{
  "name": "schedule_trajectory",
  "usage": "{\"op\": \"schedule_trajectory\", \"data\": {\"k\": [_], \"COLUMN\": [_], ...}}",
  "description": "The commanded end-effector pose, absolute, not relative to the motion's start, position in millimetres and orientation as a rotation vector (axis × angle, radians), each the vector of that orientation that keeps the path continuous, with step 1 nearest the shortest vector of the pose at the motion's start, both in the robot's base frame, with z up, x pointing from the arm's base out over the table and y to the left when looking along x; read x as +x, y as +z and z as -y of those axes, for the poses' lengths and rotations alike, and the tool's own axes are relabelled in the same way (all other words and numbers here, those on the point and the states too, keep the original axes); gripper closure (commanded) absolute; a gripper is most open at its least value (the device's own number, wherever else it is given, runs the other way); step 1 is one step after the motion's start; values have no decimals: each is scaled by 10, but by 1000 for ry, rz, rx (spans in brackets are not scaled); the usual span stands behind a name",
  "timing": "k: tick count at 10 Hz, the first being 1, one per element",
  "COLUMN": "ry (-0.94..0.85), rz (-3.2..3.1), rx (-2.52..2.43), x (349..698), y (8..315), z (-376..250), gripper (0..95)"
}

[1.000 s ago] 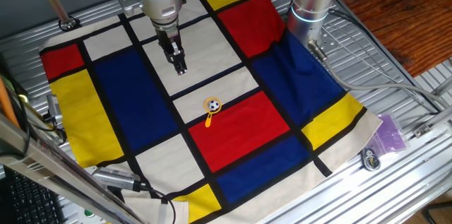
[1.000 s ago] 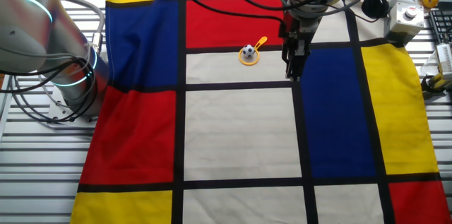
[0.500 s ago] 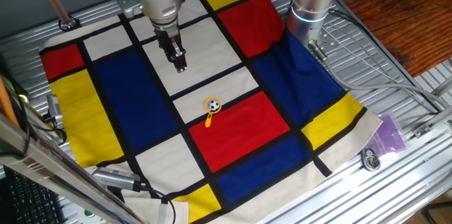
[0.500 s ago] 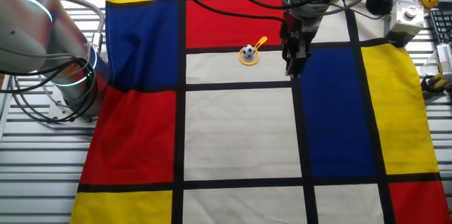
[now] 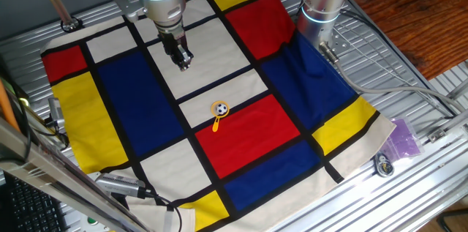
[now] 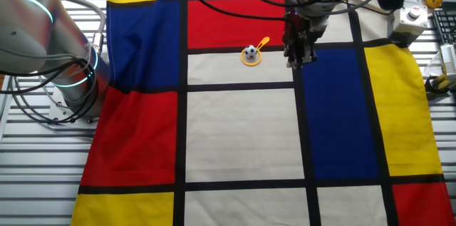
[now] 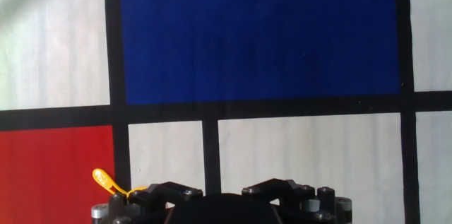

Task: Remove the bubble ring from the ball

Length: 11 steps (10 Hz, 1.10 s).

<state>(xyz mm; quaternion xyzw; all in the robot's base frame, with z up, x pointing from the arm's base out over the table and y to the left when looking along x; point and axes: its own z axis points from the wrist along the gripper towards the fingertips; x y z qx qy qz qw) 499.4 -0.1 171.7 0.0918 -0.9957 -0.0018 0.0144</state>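
In the hand view, the nearest thing is the dark body of the gripper along the bottom edge; its two fingertips show there with a gap between them, so the jaws stand partly open. Just left of it the orange tip of the bubble ring's handle pokes out over a red panel of the checked cloth; the loop and the ball are hidden behind the gripper. Beyond lie white panels, black bands and a wide blue panel.

One fixed view shows the whole arrangement. The ball sits inside the loop of the bubble ring, with the short handle pointing toward the near edge of the cloth, right where a white panel meets a red one. The gripper hangs above a white panel farther back, apart from the ring, its two fingers partly open with nothing between them.

The other fixed view looks from the opposite side: the ball in the ring rests on the black band between red and white, handle slanting up to the right, and the gripper stands just to its right, not touching. Coloured push buttons sit at the far corner of the table.
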Motion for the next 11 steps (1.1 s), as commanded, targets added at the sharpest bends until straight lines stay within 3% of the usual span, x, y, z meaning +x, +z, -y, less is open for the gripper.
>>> {"op": "schedule_trajectory", "data": {"k": [1,4,11], "ry": [-7,-10,-16], "rz": [3089,3055,3022], "rx": [399,519,700], "x": [5002,5066,5091], "y": [1708,1612,1543], "z": [-19,-367,-358], "gripper": [950,950,950]}}
